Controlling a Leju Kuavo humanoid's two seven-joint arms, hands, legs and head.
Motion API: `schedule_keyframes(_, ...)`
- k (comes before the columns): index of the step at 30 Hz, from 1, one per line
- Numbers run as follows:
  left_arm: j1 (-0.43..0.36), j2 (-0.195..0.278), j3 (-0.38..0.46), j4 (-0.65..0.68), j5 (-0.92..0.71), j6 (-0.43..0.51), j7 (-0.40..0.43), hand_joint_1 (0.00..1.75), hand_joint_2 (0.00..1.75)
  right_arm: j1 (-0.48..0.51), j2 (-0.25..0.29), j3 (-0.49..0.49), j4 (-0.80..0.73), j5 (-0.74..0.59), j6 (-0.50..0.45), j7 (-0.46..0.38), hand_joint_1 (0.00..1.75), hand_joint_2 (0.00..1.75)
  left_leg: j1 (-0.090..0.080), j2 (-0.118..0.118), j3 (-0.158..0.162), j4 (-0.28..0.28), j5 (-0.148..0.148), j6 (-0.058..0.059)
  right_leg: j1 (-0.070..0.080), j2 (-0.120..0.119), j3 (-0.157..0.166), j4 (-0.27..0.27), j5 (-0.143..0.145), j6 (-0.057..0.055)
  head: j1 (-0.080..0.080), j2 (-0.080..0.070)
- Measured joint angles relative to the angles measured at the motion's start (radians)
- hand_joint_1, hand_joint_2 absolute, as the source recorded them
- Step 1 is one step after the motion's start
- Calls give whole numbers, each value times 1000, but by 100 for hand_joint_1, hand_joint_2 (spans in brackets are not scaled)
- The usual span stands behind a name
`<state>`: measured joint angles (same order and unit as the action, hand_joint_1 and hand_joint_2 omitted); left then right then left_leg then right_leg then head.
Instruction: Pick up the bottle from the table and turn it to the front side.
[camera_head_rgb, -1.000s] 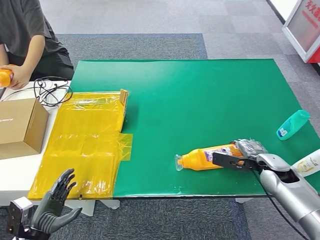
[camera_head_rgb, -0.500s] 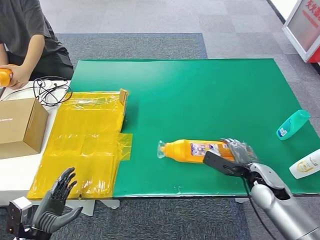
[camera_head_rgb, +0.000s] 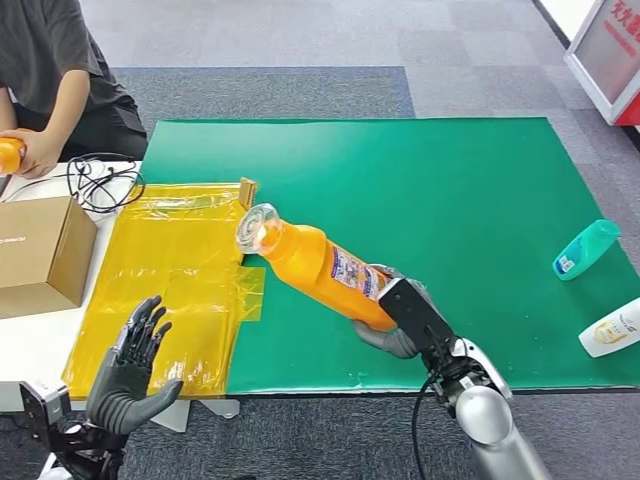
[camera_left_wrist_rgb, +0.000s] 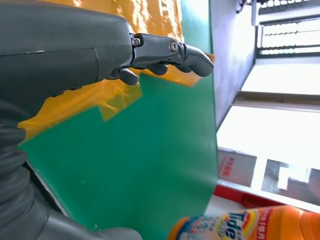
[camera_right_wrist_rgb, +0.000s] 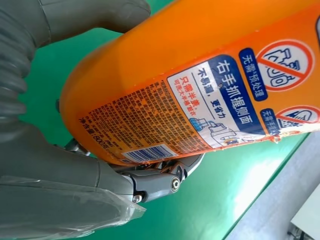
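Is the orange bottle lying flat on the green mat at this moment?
No, the right hand grips the orange bottle by its base and holds it tilted above the green mat, cap end raised.

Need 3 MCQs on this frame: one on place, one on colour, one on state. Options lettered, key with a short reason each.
1. Where does the teal bottle lie?
A. on the green mat near its right edge
B. on the yellow plastic sheet
C. inside the cardboard box

2. What colour is the bottle held by the right hand?
A. white
B. orange
C. teal

3. What is the state of the left hand?
A. gripping the bottle
B. holding a cable
C. holding nothing, fingers apart

Key: 1 A, the teal bottle rests on the green mat close to the right edge. 2 B, the orange bottle is in the right hand's grip, lifted and tilted, clear cap toward the yellow plastic sheet. 3 C, the left hand's fingers are spread near the table's front edge with nothing in them.
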<state>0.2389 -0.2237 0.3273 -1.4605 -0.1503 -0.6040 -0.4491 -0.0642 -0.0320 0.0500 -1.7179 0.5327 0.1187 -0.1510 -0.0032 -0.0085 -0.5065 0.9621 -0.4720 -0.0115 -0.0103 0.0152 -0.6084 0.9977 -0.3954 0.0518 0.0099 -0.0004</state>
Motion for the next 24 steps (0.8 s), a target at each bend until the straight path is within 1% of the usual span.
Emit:
schedule_keyframes(3,-24,7,-48,-1,70,8,-15,0,175,9,31,1,2,-42,17,-11,175,175,0,0,0,0,0,0,0,0,0,0,0,0,0,0)
schedule_keyframes(5,-56,14,-87,-3,143,6,-28,0,175,6,47,9,8,-85,27,-17,175,175,0,0,0,0,0,0,0,-1,0,0,0,0,0,0)
schedule_keyframes(8,-121,29,-154,-4,228,19,-10,0,175,-8,64,35,20,-141,34,-4,175,175,0,0,0,0,1,-1,0,-1,1,0,1,0,0,0)
schedule_keyframes(11,-160,39,-203,-4,270,21,6,0,175,-11,72,59,34,-167,31,-4,175,175,0,0,0,0,1,-1,0,-1,1,0,1,0,0,0)
schedule_keyframes(18,-244,48,-280,0,410,-25,74,0,175,-15,88,128,85,-219,31,-28,175,175,0,0,0,0,1,0,0,-1,1,0,1,0,0,0)
schedule_keyframes(24,-336,52,-340,47,582,-27,159,0,175,-23,92,222,123,-179,-4,-45,175,175,0,-1,0,0,2,0,0,-1,1,0,1,-1,0,0)
